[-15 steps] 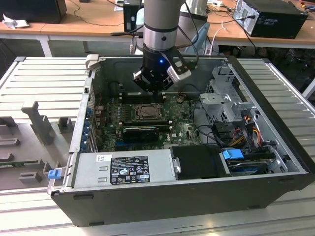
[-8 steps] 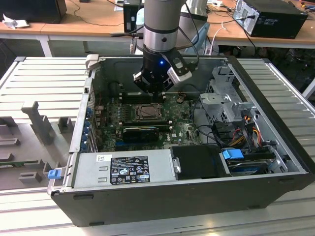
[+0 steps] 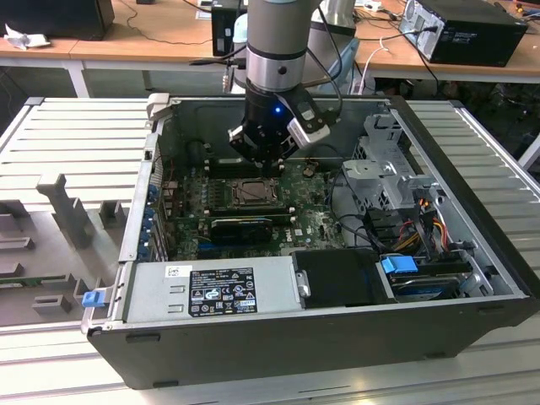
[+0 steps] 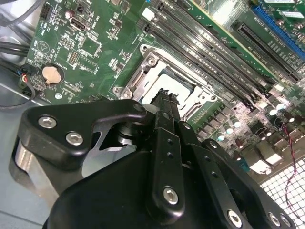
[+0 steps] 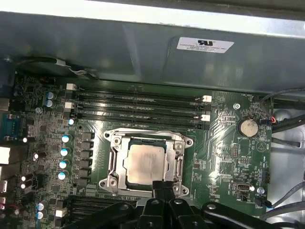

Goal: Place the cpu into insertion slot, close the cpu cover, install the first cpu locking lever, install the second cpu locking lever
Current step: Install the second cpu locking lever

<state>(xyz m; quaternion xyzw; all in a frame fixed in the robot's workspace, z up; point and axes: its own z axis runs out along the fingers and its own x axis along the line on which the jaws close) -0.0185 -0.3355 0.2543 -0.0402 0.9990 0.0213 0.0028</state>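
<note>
Room above insertion slot (image 5: 145,162), RAM slots (image 5: 138,105) beside, case wall (image 5: 143,52) behind

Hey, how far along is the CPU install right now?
The cpu sits in the insertion slot, with the cpu cover down around it. The hand hovers at the socket's edge, holding nothing visible. Whether either locking lever is latched can't be told.

From the first wrist view I see the cpu (image 5: 147,163) lying flat in the insertion slot (image 5: 116,164) with the cpu cover (image 5: 180,164) framing it, my end effector (image 5: 163,187) with fingertips pressed together at the socket's near edge, and a round coin battery (image 5: 248,127) well apart on the green motherboard (image 5: 217,164).
</note>
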